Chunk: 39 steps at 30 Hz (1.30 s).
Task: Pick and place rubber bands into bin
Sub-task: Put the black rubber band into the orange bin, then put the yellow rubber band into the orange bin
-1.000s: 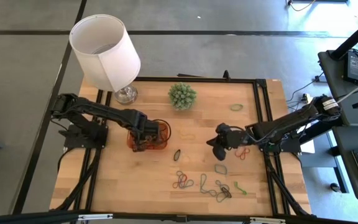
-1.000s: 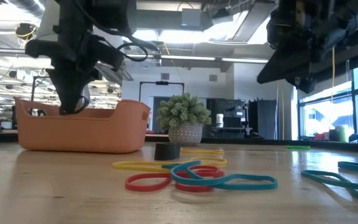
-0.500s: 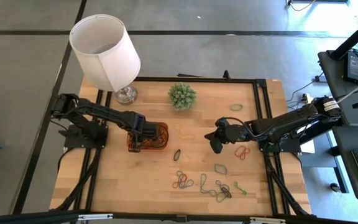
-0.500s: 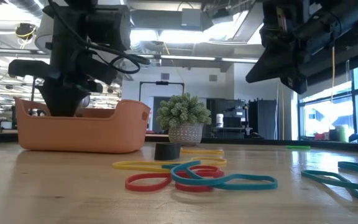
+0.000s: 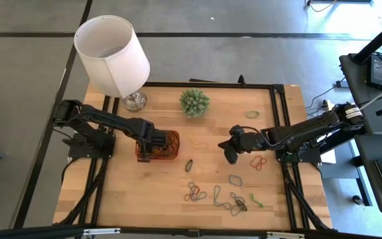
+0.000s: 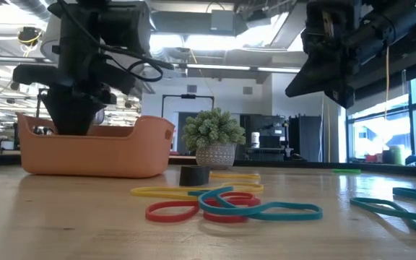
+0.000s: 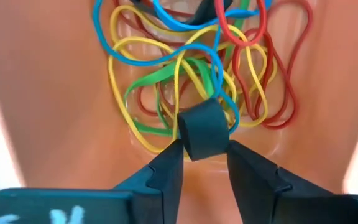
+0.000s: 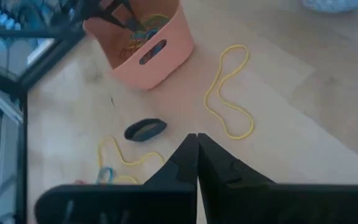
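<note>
The orange bin (image 5: 173,147) stands left of the table's middle and holds a tangle of rubber bands (image 7: 191,68) in yellow, red, blue and green. My left gripper (image 7: 204,149) points down into the bin, open, with a wide black band (image 7: 202,127) at its fingertips, lying on the tangle. My right gripper (image 5: 229,153) hangs shut above the table right of the middle, holding nothing. More rubber bands lie on the wood: a yellow one (image 5: 199,144), a black one (image 5: 189,164), red ones (image 5: 258,161) and a cluster (image 5: 217,196) near the front. My left gripper comes from above, pointing down into the bin. The black band's near edge (image 7: 197,149) sits between the two spread fingertips and its far part rests on the tangle. Whether the fingertips touch the band I cannot tell.
A white-shaded lamp (image 5: 115,56) stands at the far left corner and a small potted plant (image 5: 195,102) at the far middle. A green band (image 5: 252,114) lies far right. A black frame rail (image 5: 277,126) borders the tabletop.
My left gripper has opened inside the bin and sunk a little; the black band now lies on the tangle at its fingertips.
</note>
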Tool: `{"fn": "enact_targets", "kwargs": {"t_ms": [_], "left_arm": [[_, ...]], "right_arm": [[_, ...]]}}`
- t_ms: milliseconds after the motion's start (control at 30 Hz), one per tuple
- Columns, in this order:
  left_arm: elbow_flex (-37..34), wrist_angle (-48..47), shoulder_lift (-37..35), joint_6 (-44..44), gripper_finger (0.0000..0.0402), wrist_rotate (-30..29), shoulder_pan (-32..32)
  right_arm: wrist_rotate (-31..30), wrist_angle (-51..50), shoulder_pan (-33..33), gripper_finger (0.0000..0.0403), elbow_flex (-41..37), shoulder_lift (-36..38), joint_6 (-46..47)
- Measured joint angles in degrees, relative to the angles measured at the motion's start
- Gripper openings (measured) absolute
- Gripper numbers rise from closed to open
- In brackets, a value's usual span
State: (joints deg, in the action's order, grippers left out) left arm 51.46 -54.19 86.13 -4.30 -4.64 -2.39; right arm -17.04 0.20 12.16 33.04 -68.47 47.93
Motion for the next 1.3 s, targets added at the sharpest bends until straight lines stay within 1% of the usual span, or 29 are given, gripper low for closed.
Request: {"fn": "enact_targets", "kwargs": {"t_ms": [133, 267, 400, 533, 633, 733, 767, 900, 1100, 1200, 1300], "left_arm": [[1.45, -2.47, -1.04, -4.44, 0.0129, 0.00, 0.00], [5.90, -7.62, -2.35, -9.07, 0.0129, -0.36, 0.00], [10.58, -8.65, -4.39, -13.59, 0.0121, -0.76, 0.00], [14.15, -8.46, -6.23, -16.55, 0.0100, -0.52, -0.23], [15.40, -8.24, -7.17, -16.28, 0.0061, -0.35, -0.87], [15.45, -8.49, -7.56, -16.61, 0.0014, 0.37, -1.85], [15.45, -8.44, -7.56, -17.43, 0.0008, 0.36, -2.32], [15.45, -7.01, -7.50, -18.61, 0.0002, -1.18, -4.40], [14.98, 1.31, -9.69, -11.30, 0.0001, -6.44, -7.18], [11.15, 7.92, -13.21, -8.31, 0.0001, -7.64, -6.87], [5.95, 13.82, -18.21, -7.07, 0.0001, -7.51, -5.50]], "right_arm": [[0.09, -0.01, 0.00, 0.0005, 0.00, 0.00, -5.17], [0.10, -0.01, 0.00, 0.0005, 0.00, 0.00, -10.03], [0.05, -0.01, -0.04, 0.0005, 0.00, 0.00, -15.89], [-0.60, -0.02, -0.10, 0.0009, 0.00, 0.00, -22.31], [-3.65, 0.16, -0.23, 0.0020, 0.00, 0.00, -25.03], [-6.02, 2.11, -0.44, 0.0038, 0.00, 0.00, -26.09], [-6.45, 2.68, -0.44, 0.0045, 0.00, 0.00, -27.40], [-6.64, 2.94, -0.44, 0.0079, 0.00, -0.01, -30.55], [-6.48, 5.33, -0.44, 0.0147, 0.89, -3.79, -28.92], [-6.43, 5.17, -0.44, 0.0178, 3.77, -7.87, -29.00], [-6.40, 4.75, -0.68, 0.0200, 7.76, -12.78, -30.49]]}}
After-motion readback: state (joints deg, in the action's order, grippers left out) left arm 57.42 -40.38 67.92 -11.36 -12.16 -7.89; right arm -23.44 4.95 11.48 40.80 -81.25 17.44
